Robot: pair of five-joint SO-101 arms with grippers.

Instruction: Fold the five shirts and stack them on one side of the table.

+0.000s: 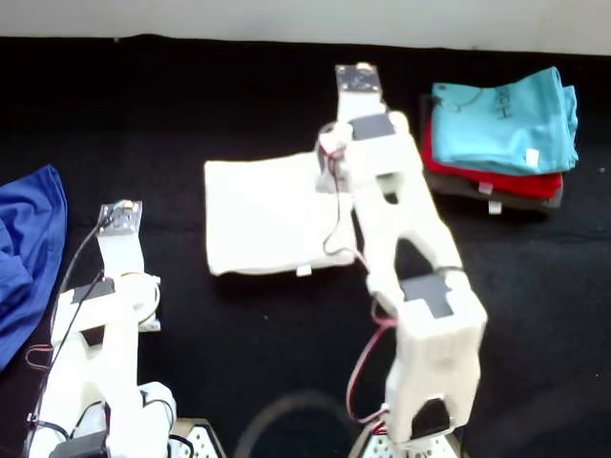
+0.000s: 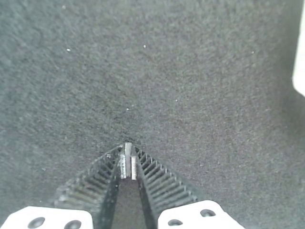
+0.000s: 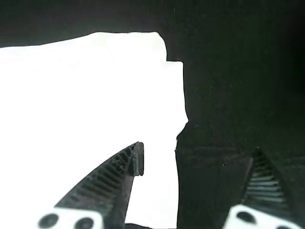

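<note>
Jaws of the right gripper point(image 3: 198, 161) gape wide and empty astride the edge of the flat, folded white shirt point(image 1: 263, 215) mid-table; the left gripper's point(image 2: 127, 160) are closed on nothing above the black table point(image 1: 239, 95). Five shirts: that white one, three folded in a stack far right, teal shirt point(image 1: 501, 119) over red shirt point(image 1: 496, 178) over dark shirt point(image 1: 458, 189), and a crumpled blue shirt point(image 1: 24, 248) at the left edge

Blue shirt point(image 1: 29, 248) cut by edge; white shirt point(image 1: 267, 215) partly under right arm point(image 1: 401, 215); dark shirt point(image 1: 449, 186) mostly covered.
</note>
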